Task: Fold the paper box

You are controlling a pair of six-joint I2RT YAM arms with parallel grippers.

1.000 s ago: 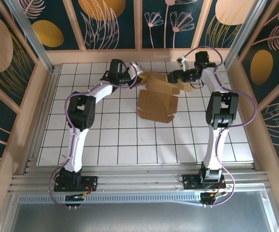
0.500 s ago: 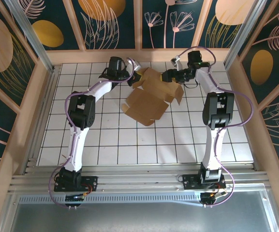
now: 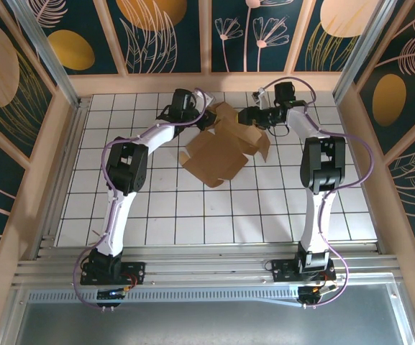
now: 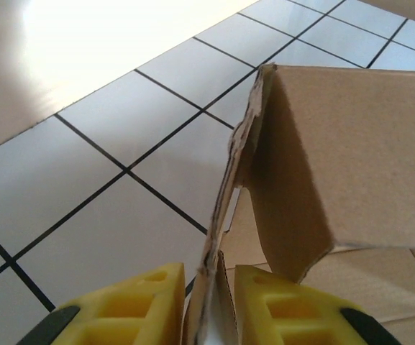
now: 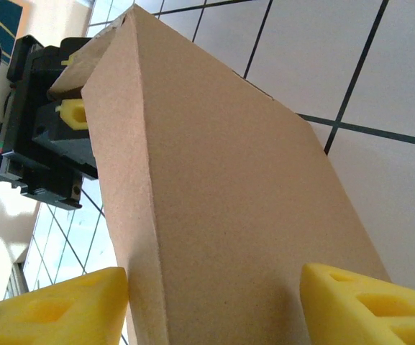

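The left gripper (image 4: 208,279) has its yellow fingers (image 4: 131,305) on either side of a raised flap edge of the box (image 3: 214,158). A thin gap seems to show beside the cardboard, so I cannot tell whether they pinch it. The right gripper (image 5: 214,291) stands wide apart, straddling a folded panel, with no clear squeeze on it. From above, both grippers meet at the box's far end. The box is half-formed, its far flaps lifted and its near part lying on the tiled table (image 3: 157,205), towards the back.
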